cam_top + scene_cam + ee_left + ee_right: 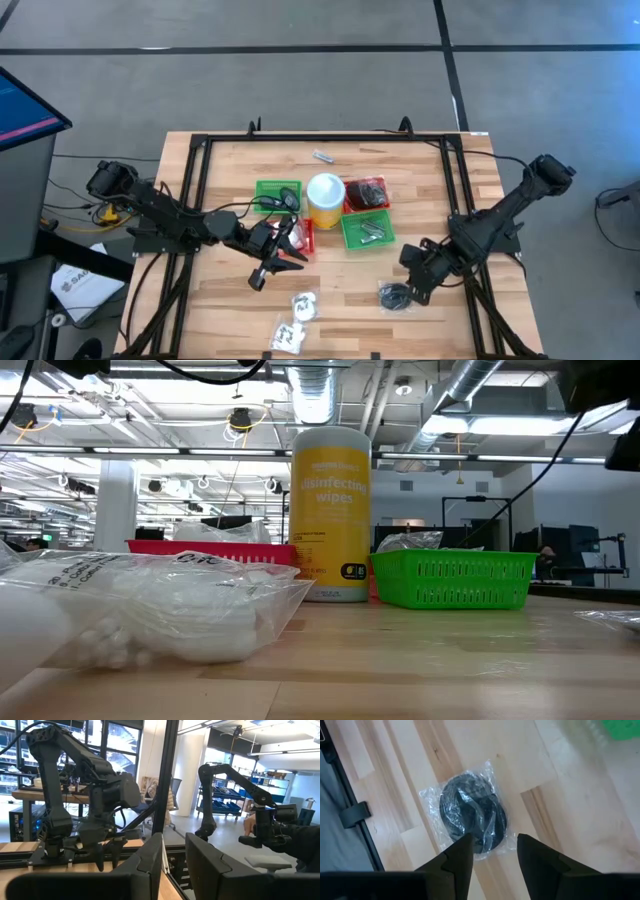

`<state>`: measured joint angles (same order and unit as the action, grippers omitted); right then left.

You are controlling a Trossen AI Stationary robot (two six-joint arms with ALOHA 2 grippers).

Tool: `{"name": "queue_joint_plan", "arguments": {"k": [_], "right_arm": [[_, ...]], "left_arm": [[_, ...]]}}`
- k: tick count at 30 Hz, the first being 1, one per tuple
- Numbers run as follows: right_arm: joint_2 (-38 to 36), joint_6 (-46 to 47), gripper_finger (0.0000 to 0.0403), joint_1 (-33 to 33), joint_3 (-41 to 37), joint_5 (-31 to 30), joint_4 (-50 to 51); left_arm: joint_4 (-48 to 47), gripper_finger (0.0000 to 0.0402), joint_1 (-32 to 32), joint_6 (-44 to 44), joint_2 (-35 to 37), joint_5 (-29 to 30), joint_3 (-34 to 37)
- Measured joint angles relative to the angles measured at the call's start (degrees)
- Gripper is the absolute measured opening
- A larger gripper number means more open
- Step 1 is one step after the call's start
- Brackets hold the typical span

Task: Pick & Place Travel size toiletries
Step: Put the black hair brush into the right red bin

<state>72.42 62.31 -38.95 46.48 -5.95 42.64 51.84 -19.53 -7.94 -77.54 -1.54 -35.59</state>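
Hovering with fingers parted and nothing held, the right gripper (pixel 492 851) has the bagged dark round piece (pixel 472 819) just ahead, seemingly untouched; left gripper (pixel 268 268) waits well apart.

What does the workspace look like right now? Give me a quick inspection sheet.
Surface: wooden table inside a black frame.
Job's things: bagged dark piece lies loose under the right hand; white packets at the near edge; silvery pieces in a green basket; one small item at the far side.
Clutter: yellow wipes canister between the baskets.
Hands: right hand open above the bagged piece; left hand raised beside the red basket, open, empty.
Cables: some left of the table.
Surroundings: other robot arms, shelving.
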Motion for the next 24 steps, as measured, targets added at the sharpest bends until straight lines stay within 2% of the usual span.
{"name": "queue_joint_plan", "arguments": {"k": [5,16,24], "right_arm": [[2.1,2.1,0.0142,-1.8,0.0,-0.5,0.2],[13.4,1.8,0.0141,-3.0,0.0,-0.4,-2.4],[16.7,1.8,0.0147,-3.0,0.0,-0.2,-2.4]], "left_arm": [[0.0,0.0076,0.0,0.0,0.0,0.0,0.0],[0.0,0.0076,0.0,0.0,0.0,0.0,0.0],[0.0,0.0076,0.0,0.0,0.0,0.0,0.0]]}}
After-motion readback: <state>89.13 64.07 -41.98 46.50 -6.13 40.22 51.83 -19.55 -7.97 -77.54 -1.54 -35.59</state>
